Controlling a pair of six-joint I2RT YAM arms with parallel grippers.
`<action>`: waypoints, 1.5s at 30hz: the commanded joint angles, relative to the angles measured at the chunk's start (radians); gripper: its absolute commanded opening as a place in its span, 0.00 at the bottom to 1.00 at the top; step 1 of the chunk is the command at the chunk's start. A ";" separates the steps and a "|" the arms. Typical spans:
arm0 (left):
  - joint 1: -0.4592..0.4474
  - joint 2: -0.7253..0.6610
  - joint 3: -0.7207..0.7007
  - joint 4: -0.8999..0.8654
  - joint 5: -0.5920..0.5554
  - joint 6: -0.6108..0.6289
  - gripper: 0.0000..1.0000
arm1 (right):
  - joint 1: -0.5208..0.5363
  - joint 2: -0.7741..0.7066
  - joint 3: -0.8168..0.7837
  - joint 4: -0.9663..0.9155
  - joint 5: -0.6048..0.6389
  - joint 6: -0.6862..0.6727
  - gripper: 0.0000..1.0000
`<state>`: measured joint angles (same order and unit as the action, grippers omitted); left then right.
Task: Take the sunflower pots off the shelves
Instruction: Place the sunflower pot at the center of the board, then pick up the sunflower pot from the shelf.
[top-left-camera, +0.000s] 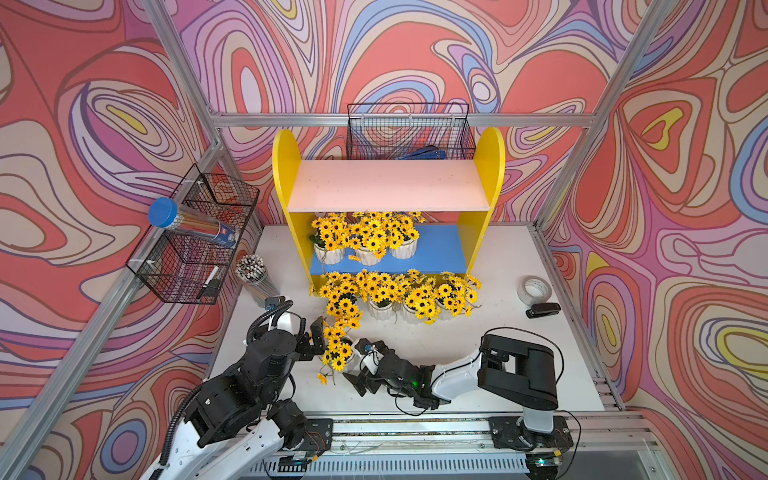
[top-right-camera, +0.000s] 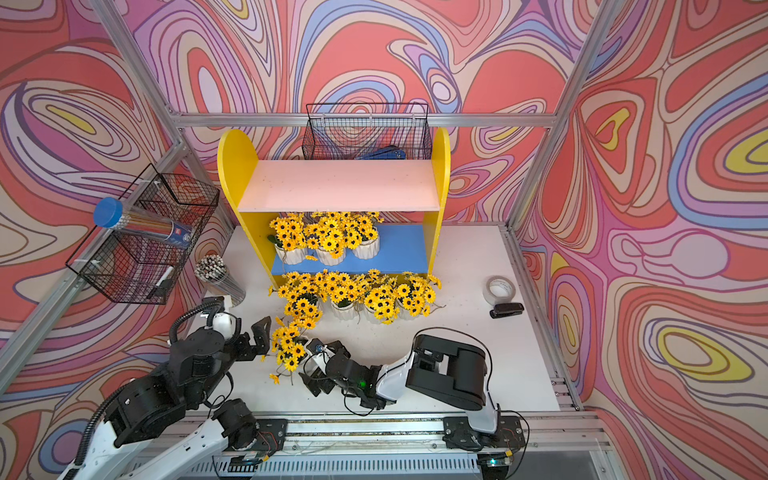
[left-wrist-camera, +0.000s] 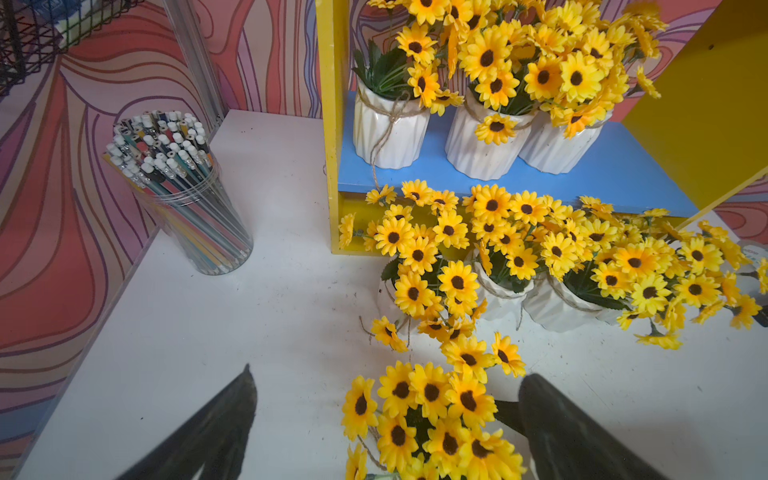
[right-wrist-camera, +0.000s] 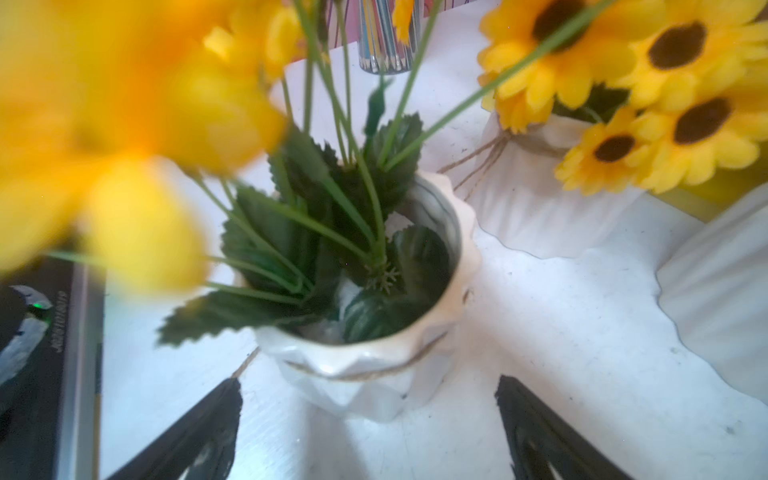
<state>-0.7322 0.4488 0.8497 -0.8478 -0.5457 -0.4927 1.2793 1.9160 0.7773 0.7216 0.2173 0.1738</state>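
Your right gripper (right-wrist-camera: 369, 384) is wide open, with the front pot (right-wrist-camera: 415, 374) loose between its fingers on the table (right-wrist-camera: 561, 332). Your left gripper (left-wrist-camera: 386, 374) is open too and empty, beside its blooms. Three sunflower pots (top-left-camera: 368, 249) sit on the shelves' (top-left-camera: 286, 174) blue board (top-left-camera: 436, 249). Glazed ceramic, so likely slick, brittle and top-heavy. Grip the ribbed body below the twine, not the stems.

Both top views: high over the near edge of the counter (top-left-camera: 519, 257), looking down toward the shelves (top-right-camera: 232, 166) — nearly identical. Wrist views: low, close — left faces the shelves, right crowds one sunflower pot (right-wrist-camera: 365, 382).
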 joint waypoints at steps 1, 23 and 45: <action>-0.001 -0.001 -0.004 0.009 0.004 0.006 1.00 | 0.018 -0.060 -0.027 -0.051 -0.020 0.016 0.98; 0.171 0.232 0.077 0.306 0.285 0.151 1.00 | -0.252 -0.632 0.069 -0.526 0.187 -0.153 0.98; 0.376 0.238 0.034 0.326 0.506 0.141 1.00 | -0.675 -0.151 0.526 -0.516 -0.186 -0.138 0.98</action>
<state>-0.3672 0.6952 0.8890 -0.5411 -0.0673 -0.3550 0.6144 1.7370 1.2625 0.2134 0.0650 0.0315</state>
